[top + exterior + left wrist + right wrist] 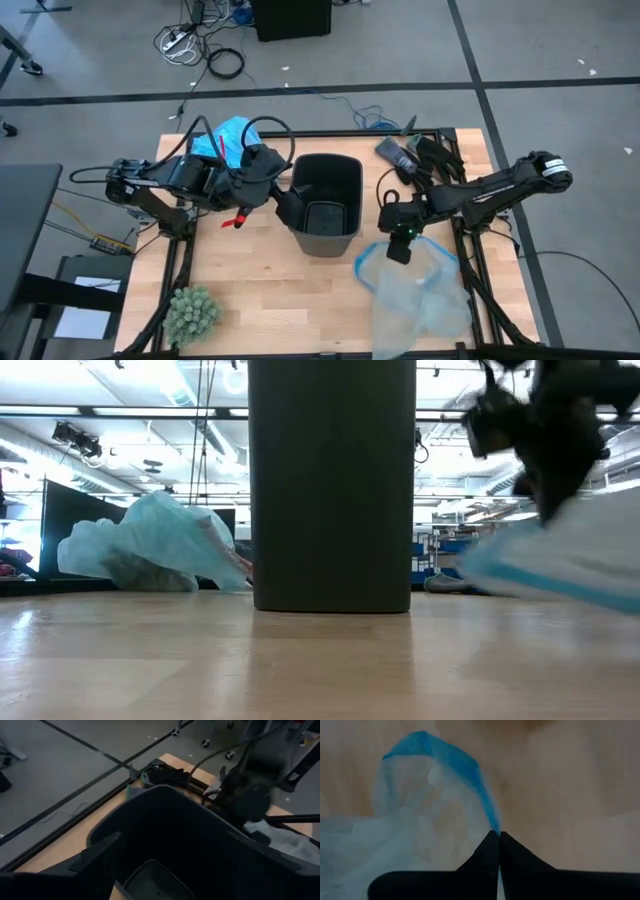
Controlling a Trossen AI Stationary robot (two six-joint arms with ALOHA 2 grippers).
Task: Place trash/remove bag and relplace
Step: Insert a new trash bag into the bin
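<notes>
Right wrist view: right hand (498, 837) is pinched tight on the blue rim of the pale clear bag (425, 295), prob. to lift it toward the bin (325, 203) as the fresh liner. Left hand (283, 203), fingers spread wide, sits at the bin's left wall, likely steadying it. One sky-blue bag (228, 138) lies at the worktop's (280, 300) back left; trash inside hard to make out. One bin, two bags, one plant ball (190, 312).
</notes>
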